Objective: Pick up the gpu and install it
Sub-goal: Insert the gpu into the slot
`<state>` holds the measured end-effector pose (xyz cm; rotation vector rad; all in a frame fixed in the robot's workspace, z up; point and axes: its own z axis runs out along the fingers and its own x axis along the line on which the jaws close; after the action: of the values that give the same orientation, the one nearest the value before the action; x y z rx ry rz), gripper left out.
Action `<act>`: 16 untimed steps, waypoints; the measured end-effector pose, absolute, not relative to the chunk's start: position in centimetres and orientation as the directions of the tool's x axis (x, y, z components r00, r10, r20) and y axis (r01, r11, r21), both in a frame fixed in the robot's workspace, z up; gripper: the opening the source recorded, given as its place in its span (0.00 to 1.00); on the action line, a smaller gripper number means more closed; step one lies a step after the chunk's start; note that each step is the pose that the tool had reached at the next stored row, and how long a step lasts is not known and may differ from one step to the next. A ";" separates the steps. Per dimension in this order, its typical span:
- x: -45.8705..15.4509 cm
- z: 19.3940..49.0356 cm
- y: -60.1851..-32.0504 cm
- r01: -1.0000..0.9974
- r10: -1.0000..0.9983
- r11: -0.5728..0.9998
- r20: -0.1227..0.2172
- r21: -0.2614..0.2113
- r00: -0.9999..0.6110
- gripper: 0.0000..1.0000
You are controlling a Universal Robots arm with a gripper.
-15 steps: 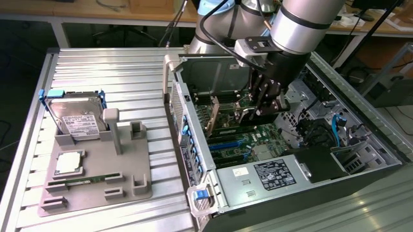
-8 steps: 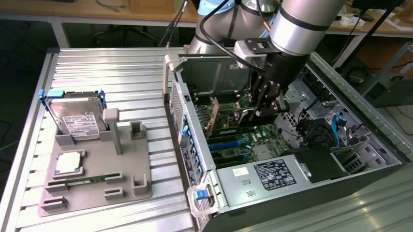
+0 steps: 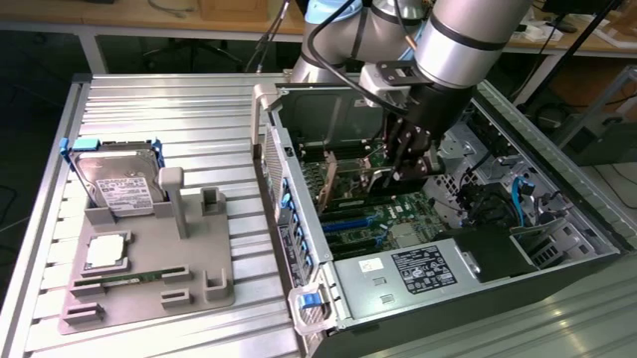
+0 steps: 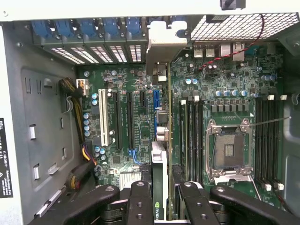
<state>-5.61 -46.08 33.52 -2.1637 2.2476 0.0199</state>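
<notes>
The gpu [image 4: 160, 161] shows edge-on in the wrist view, a thin card with a silvery bracket, standing upright over the motherboard [image 4: 136, 122] beside the blue slot [image 4: 156, 101]. My gripper [image 4: 161, 190] is shut on it, one black finger on each side. In the exterior view the gripper [image 3: 400, 173] reaches down into the open computer case [image 3: 298, 224], and the card's bracket, looking tan-brown here [image 3: 356, 180], sits just above the board. Whether its edge touches the slot is hidden.
On the exterior view's left, a grey fixture [image 3: 189, 287] holds a hard drive [image 3: 118, 183], a processor chip [image 3: 107, 253] and a green memory stick [image 3: 134, 279]. Inside the case are the power supply [image 3: 423, 268], cables [image 3: 488, 201], an empty processor socket [image 4: 229, 150] and a white slot [image 4: 102, 117].
</notes>
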 end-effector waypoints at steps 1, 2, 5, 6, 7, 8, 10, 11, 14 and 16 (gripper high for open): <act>-5.6 33.5 -46.1 -0.999 -0.999 0.038 -0.024 -0.006 -0.038 0.27; -5.6 33.4 -46.1 -0.999 -0.999 0.038 -0.024 -0.006 -0.038 0.27; -5.7 33.3 -46.1 -0.999 -0.999 0.038 -0.024 -0.006 -0.038 0.27; -5.7 33.3 -46.1 -0.999 -0.999 0.038 -0.024 -0.006 -0.038 0.27; -5.7 33.2 -46.1 -0.999 -0.999 0.038 -0.024 -0.006 -0.038 0.27; -5.7 33.2 -46.1 -0.999 -0.999 0.038 -0.024 -0.006 -0.038 0.27; -5.7 33.1 -46.1 -0.999 -0.999 0.038 -0.024 -0.006 -0.038 0.27; -5.7 33.1 -46.1 -0.999 -0.999 0.038 -0.024 -0.006 -0.038 0.27; -5.7 33.0 -46.1 -0.999 -0.999 0.038 -0.024 -0.006 -0.038 0.27; -5.7 32.9 -46.1 -0.999 -0.999 0.038 -0.024 -0.006 -0.038 0.27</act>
<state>-5.75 -46.08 32.92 -2.1637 2.2477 0.0199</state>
